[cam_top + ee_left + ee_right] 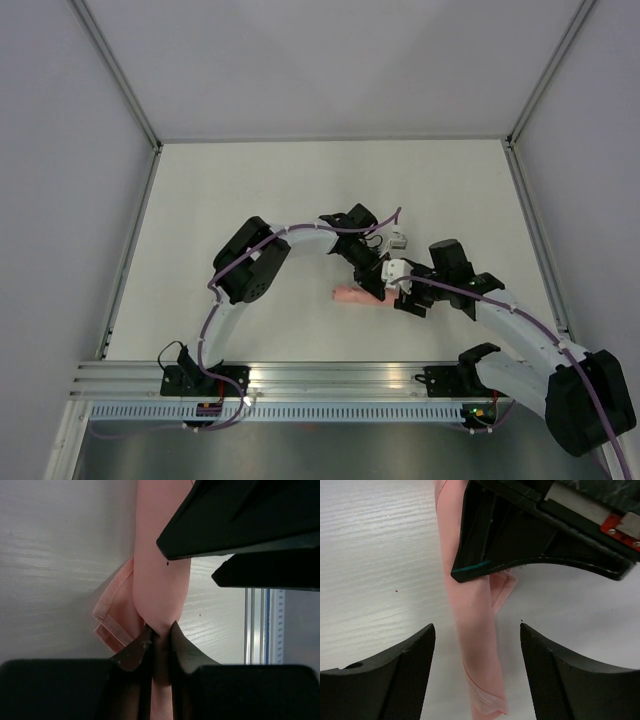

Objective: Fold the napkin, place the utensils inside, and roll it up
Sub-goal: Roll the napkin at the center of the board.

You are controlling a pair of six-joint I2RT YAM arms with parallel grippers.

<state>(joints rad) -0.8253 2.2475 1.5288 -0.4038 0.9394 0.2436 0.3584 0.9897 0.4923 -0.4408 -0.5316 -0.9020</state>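
Close-up only, left claw (160,629) pinching napkin (157,575)

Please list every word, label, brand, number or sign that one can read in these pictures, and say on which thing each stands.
None can be read in any view.
The red plate on the left claw: no letters can be made out.
The teal stroke on that claw: a plain mark, no letter.
The napkin and the table: no print.

The napkin (350,294) lies partly hidden beneath both sets of jaws.
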